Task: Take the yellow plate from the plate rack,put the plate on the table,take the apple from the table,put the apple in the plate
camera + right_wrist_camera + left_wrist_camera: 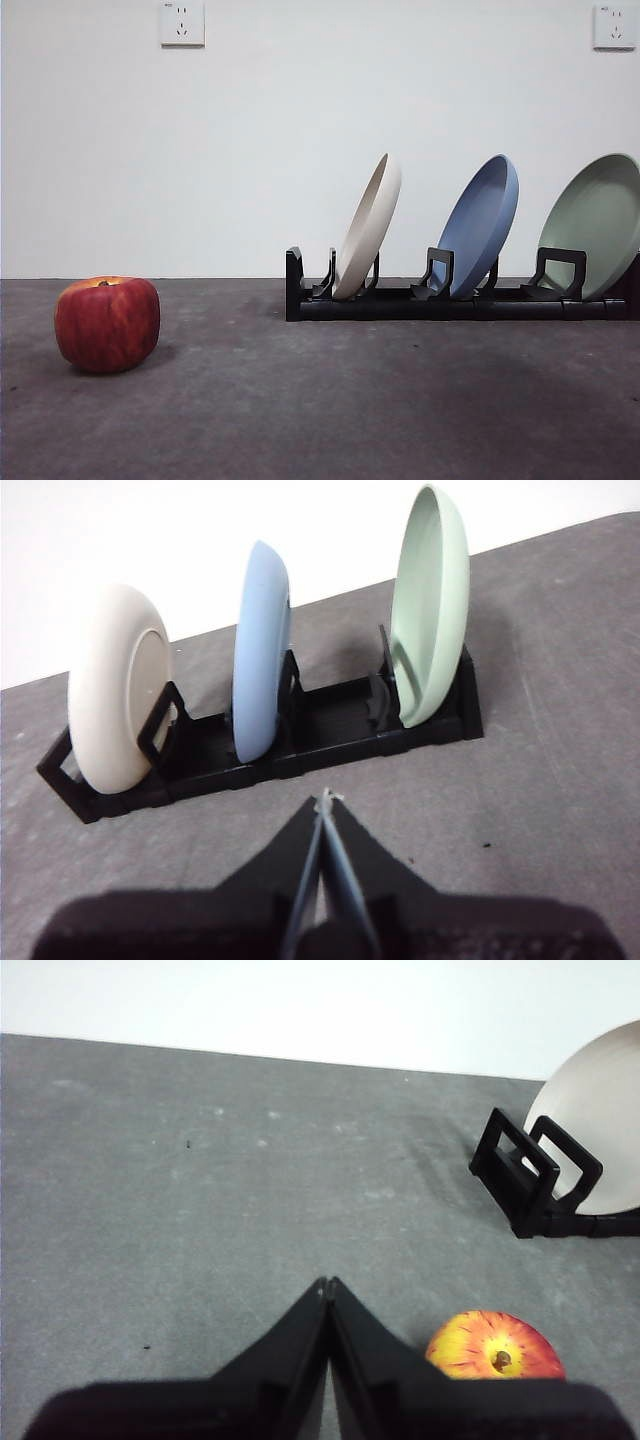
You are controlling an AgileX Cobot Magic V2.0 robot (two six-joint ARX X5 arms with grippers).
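Note:
The yellow plate (368,226) is cream-coloured and stands tilted in the first slot of the black plate rack (400,300); it also shows in the left wrist view (600,1130) and the right wrist view (115,685). The red apple (107,323) sits on the dark grey table (320,400) at the left, apart from the rack. My left gripper (327,1282) is shut and empty above the table, with the apple (493,1346) close beside it. My right gripper (326,798) is shut and empty, facing the rack (260,755). Neither gripper shows in the front view.
A blue plate (483,224) and a pale green plate (598,222) stand in the rack's other slots, right of the yellow plate. A white wall with two sockets (182,22) stands behind the table.

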